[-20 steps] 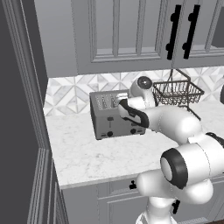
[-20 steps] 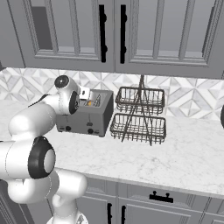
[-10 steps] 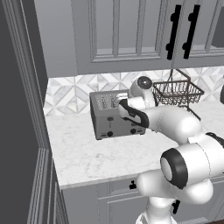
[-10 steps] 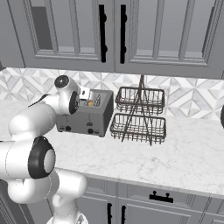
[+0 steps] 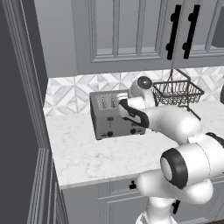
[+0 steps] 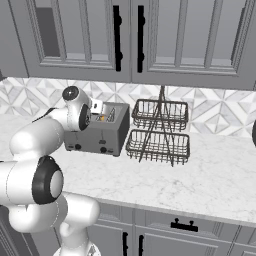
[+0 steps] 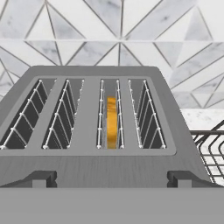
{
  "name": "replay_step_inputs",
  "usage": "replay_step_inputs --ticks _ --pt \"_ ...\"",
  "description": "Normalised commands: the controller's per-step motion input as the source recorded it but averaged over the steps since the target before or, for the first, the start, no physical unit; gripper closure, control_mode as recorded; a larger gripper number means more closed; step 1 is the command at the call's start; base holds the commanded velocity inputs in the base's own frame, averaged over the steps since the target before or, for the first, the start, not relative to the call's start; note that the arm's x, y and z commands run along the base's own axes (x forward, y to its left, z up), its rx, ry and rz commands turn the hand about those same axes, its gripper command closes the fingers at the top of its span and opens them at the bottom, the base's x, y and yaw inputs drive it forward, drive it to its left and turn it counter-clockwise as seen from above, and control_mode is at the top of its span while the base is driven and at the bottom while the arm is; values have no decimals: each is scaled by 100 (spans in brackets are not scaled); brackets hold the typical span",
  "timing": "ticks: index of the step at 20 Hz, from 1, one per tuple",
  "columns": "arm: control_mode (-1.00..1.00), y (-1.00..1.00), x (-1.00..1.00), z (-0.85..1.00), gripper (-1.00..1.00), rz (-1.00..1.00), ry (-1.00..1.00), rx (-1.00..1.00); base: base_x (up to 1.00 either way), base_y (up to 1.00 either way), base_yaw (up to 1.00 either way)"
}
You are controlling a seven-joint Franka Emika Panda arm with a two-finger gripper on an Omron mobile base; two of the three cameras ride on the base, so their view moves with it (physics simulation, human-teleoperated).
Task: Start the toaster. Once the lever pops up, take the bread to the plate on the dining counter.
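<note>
Your toaster (image 5: pixel 114 114) on the marble worktop (image 5: pixel 105 153), bread (image 7: pixel 112 122) sunk in its third slot, wire basket rack (image 6: pixel 161 131) just beside it, fingers spread apart above the toaster's slots

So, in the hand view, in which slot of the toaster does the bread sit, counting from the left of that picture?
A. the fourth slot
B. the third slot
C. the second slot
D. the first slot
B: the orange-brown edge of the bread stands in the third of the toaster's four slots, and the other three slots show just wire guides.
</note>
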Motion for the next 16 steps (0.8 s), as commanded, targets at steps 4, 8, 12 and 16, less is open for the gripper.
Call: replay_step_inputs --ticks 4,8,12,16 --pt "-100 0 0 0 -100 0 0 0 0 0 0" --pt "-100 0 0 0 -100 0 0 0 0 0 0" --pt "-100 0 0 0 -100 0 0 0 0 0 0" --pt "-100 0 0 0 -100 0 0 0 0 0 0"
